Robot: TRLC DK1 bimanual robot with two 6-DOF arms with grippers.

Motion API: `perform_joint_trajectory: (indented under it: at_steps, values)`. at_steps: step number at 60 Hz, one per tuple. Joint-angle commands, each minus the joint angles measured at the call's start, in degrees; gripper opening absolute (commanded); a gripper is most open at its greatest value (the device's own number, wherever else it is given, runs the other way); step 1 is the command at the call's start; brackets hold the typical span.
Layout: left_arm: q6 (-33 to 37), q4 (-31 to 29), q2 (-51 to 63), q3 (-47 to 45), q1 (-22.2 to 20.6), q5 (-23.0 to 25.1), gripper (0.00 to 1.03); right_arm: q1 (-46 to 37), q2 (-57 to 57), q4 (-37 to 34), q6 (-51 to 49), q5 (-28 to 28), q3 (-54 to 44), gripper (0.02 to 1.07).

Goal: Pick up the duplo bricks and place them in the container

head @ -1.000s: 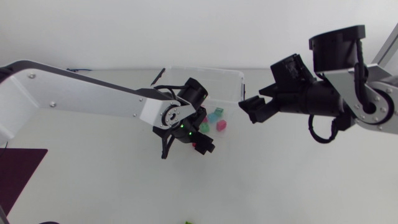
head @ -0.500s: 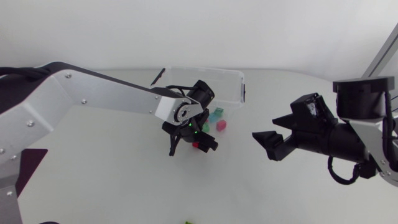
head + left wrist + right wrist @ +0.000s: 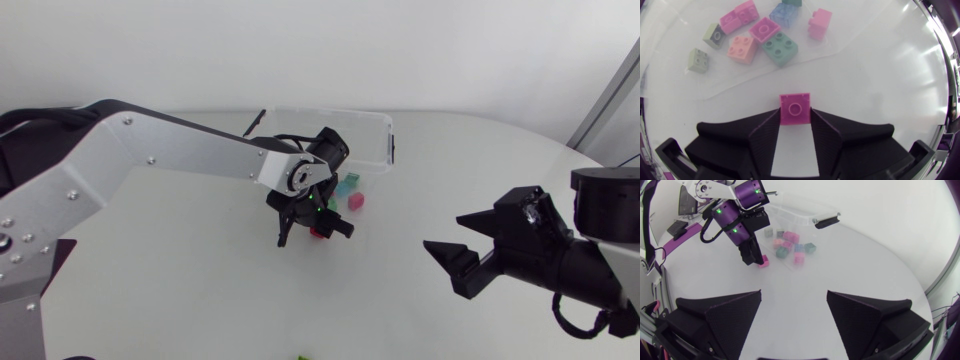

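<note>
Container (image 3: 330, 113): clear plastic, set at the table's (image 3: 180, 300) far edge, near the middle of that edge.
Left arm (image 3: 170, 150): stretched in from the table's left edge, its end brought down just in front of the container's near wall.
Left gripper (image 3: 795, 115): pressed from both sides against a magenta brick (image 3: 795, 107), which is pinched right at the fingertips with its hollow underside turned toward the wrist camera.
Magenta brick: held just outside the container, on the side toward the table's middle; whether it is touching the tabletop cannot be told.
Loose bricks: seen ahead of the left gripper, within the container's clear outline; a green brick (image 3: 780, 49), a salmon brick (image 3: 742, 48), a blue brick (image 3: 784, 14) and a pale green brick (image 3: 699, 60) are counted among them, with the green and salmon ones laid close together.
Right gripper (image 3: 794, 295): spread wide, with nothing between its fingers; positioned above the table near its right edge, well apart from the container and the left gripper.
</note>
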Motion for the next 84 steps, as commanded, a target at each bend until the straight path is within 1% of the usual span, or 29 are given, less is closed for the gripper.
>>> perform_joint_trajectory:
  at_steps: [1, 3, 11, 17, 28, 32, 36, 41, 48, 53, 62, 69, 75, 76, 81, 84]
  values:
    - [-1.6, -1.4, 2.5, 1.3, 0.3, -0.5, 0.21, -0.9, -1.8, -1.5, -1.4, -0.2, -2.4, 0.97]
    - [-1.6, -1.6, 2.8, 1.3, 0.3, -0.4, 0.16, -1.0, -2.5, -1.9, -1.5, -0.2, -2.8, 0.97]
    - [-1.6, -2.4, 2.3, 0.9, 0.5, -0.5, 0.15, -1.6, -4.5, -2.8, -2.1, -0.2, -3.9, 0.97]
    - [-1.6, -3.0, -0.4, -0.7, 0.5, -0.5, 0.15, -1.9, -5.5, -3.5, -2.1, -0.2, -3.9, 0.97]
    - [0.4, -5.3, -12.4, -5.2, 0.8, -0.6, 0.15, -2.0, -7.3, -4.2, -2.1, -0.2, -3.8, 0.97]
    - [1.2, -6.7, -17.0, -5.4, 1.2, -0.6, 0.15, -2.1, -7.6, -4.2, -2.1, -0.2, -3.6, 0.97]
    - [1.8, -6.8, -22.0, -4.8, 1.7, -0.6, 0.15, -2.1, -7.6, -4.2, -2.2, -0.2, -3.5, 0.97]
    - [2.4, -6.8, -25.5, -3.1, 2.2, -0.6, 0.15, -1.8, -7.6, -4.2, -2.1, -0.2, -3.4, 0.97]
    - [3.1, -4.3, -27.5, 0.1, 4.0, -0.6, 0.15, -1.7, -8.1, -4.3, -2.0, -0.2, -3.6, 0.97]
    - [3.7, -0.1, -27.2, 1.7, 5.8, -0.6, 0.15, -1.6, -8.4, -4.4, -2.0, -0.1, -3.8, 0.97]
    - [5.5, 8.1, -24.4, 2.0, 6.9, -0.6, 0.16, -1.7, -8.7, -4.5, -2.0, 0.0, -3.8, 0.97]
    - [6.1, 9.7, -20.4, 3.8, 7.4, -0.6, 0.17, -1.7, -8.6, -4.4, -2.0, 0.2, -4.0, 0.97]
    - [6.8, 11.6, -16.8, 4.7, 8.1, -0.6, 0.38, -1.7, -8.7, -4.3, -2.0, 0.3, -4.3, 0.97]
    - [6.8, 11.7, -16.8, 4.7, 8.1, -0.6, 0.38, -1.7, -8.6, -4.3, -2.0, 0.3, -4.3, 0.97]
    - [7.4, 13.0, -15.3, 4.8, 9.0, -0.6, 0.57, -1.8, -8.7, -4.1, -2.0, 0.4, -4.4, 0.97]
    - [7.5, 13.2, -15.2, 4.8, 9.6, -0.6, 0.70, -1.9, -8.7, -3.8, -2.1, 0.5, -4.5, 0.97]
